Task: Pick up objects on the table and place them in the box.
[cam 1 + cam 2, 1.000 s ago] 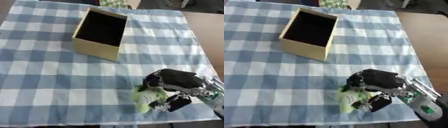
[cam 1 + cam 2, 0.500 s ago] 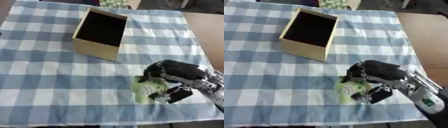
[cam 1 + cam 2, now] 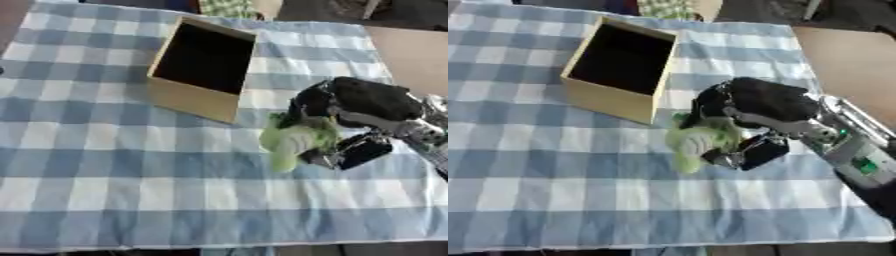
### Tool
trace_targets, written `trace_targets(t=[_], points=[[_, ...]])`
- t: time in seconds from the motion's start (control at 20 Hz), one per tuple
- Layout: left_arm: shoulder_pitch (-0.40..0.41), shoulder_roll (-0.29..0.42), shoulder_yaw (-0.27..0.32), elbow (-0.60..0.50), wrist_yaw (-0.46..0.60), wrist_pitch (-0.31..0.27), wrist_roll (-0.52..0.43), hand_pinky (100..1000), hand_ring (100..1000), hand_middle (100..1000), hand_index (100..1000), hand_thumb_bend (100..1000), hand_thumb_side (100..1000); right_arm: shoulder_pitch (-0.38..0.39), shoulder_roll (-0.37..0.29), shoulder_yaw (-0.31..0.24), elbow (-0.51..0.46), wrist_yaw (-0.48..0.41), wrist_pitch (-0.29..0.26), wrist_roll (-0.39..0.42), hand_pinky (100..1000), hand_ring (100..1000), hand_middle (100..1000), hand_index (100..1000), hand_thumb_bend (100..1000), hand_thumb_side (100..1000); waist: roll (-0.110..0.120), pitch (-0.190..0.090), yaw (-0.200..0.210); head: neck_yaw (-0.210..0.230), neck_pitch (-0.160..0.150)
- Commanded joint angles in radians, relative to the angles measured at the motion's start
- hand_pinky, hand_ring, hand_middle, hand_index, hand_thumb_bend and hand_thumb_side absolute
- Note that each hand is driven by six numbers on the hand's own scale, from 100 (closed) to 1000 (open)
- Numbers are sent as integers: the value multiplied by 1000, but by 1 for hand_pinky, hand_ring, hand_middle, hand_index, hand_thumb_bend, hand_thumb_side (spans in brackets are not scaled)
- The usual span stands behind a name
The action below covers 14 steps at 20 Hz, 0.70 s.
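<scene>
My right hand (image 3: 754, 107) carries a pale green soft toy (image 3: 697, 140), fingers curled round it, above the checked cloth (image 3: 105, 165) just right of the open box (image 3: 203, 65). The carry is under way; next, I judge, swing left over the opening and release.

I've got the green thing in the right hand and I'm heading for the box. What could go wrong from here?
1. Part of the green object hangs below the right hand, outside the fingers; it could slip out on the way.
2. That dangling end looks low enough to catch the near wall of the box and push the box.
3. The hand hides most of the grip, so a slip would be hard to see.
</scene>
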State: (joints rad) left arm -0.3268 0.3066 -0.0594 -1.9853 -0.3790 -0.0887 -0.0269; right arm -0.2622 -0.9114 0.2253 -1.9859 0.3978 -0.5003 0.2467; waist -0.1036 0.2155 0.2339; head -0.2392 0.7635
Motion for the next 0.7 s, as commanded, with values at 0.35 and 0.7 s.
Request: trace_targets(t=[0.35,0.7], points=[[-26,9,-6,-15,0,-3,-15,350,558,639,657,100,826,-170,-123,-39,-14,-91,109,42,169,333,341,473,100,100,0,-7,22,-33,-5],[-36,7,-9,-15,4,-4,-25,349,558,640,657,100,828,-337,-80,-42,70,-140,179,93,169,331,338,473,100,100,-3,5,35,-47,-29]])
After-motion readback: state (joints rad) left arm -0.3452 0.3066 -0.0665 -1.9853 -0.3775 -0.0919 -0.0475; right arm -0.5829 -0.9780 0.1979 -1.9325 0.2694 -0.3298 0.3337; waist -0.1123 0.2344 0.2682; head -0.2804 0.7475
